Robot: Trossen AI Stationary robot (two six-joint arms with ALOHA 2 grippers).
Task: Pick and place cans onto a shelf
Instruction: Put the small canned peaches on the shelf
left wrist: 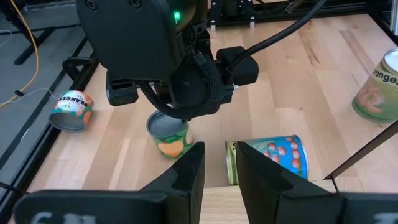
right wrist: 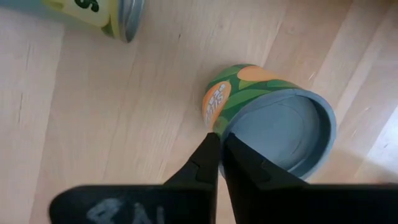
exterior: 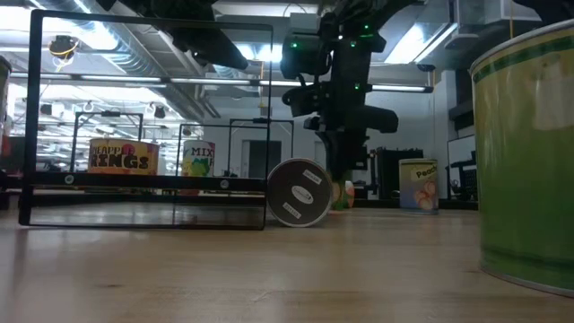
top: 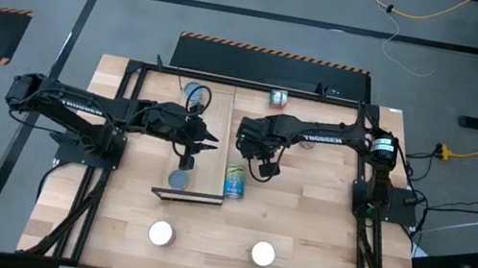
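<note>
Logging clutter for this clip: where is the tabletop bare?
Bare butcher-block tabletop lies right of the lying blue-and-yellow can, above the two white-topped cans. Crowded: the light-wood shelf, under the left gripper, and the right gripper beside it.

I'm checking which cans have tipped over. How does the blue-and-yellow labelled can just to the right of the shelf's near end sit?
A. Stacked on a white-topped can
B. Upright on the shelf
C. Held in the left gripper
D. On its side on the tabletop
D: the blue-and-yellow can lies on its side on the tabletop, beside the shelf, with no gripper holding it.
</note>
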